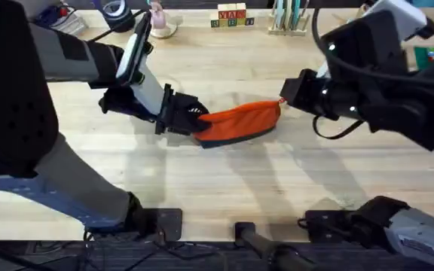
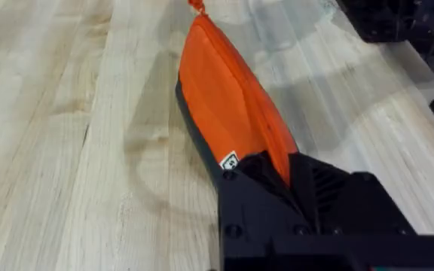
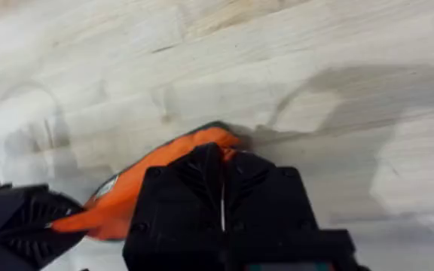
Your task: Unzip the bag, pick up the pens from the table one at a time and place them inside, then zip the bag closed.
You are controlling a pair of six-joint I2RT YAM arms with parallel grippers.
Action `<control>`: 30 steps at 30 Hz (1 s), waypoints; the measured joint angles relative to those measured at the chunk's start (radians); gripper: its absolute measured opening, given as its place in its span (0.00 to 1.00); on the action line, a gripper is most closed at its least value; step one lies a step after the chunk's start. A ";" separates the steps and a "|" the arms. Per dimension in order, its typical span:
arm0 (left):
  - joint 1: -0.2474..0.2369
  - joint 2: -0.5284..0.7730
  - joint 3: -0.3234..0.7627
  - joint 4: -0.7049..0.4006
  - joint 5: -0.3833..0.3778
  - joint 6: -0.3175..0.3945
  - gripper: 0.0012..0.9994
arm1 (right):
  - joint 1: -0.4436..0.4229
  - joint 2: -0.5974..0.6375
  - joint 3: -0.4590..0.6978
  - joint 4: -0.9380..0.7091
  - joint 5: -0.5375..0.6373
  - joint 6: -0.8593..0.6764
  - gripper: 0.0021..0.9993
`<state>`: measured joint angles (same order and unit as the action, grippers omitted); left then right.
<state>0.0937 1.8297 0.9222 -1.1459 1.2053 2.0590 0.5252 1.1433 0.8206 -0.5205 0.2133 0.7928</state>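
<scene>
I have the small oval orange fabric pouch (image 1: 239, 120) with its dark navy base held up in the air above the middle of the light wooden plank table (image 1: 224, 181), stretched lengthwise between my two arms. In the left wrist view the bag (image 2: 232, 105) runs away from the camera, its orange pull tab (image 2: 196, 6) at the far end, and a small white label (image 2: 230, 159) shows on the side near the fingers.

My left gripper (image 1: 189, 120) is clamped on the pouch's left end; the left wrist view shows the black fingers (image 2: 307, 188) closed together over the fabric at that end. My right gripper (image 1: 286, 96) sits at the pouch's right end, by the pull tab. In the right wrist view its black fingers (image 3: 202, 181) are pressed together with the orange fabric (image 3: 164, 165) right at their tips, but I cannot tell what they have hold of there.

Along the far edge of the table stand coloured letter blocks (image 1: 231, 16) and a wooden rack of pale sticks (image 1: 288, 16).
</scene>
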 joint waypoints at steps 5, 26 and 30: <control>0.000 0.000 0.000 0.001 -0.002 0.000 0.04 | -0.011 0.050 -0.107 0.107 0.046 0.062 0.03; 0.000 0.000 0.000 0.001 -0.005 0.000 0.04 | -0.013 0.098 -0.188 0.296 0.073 0.142 0.05; 0.000 0.000 0.000 -0.001 -0.008 0.000 0.04 | -0.015 0.019 -0.188 0.253 0.098 0.052 0.61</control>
<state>0.0935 1.8297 0.9222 -1.1469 1.1969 2.0590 0.5100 1.1618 0.6331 -0.2678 0.3109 0.8450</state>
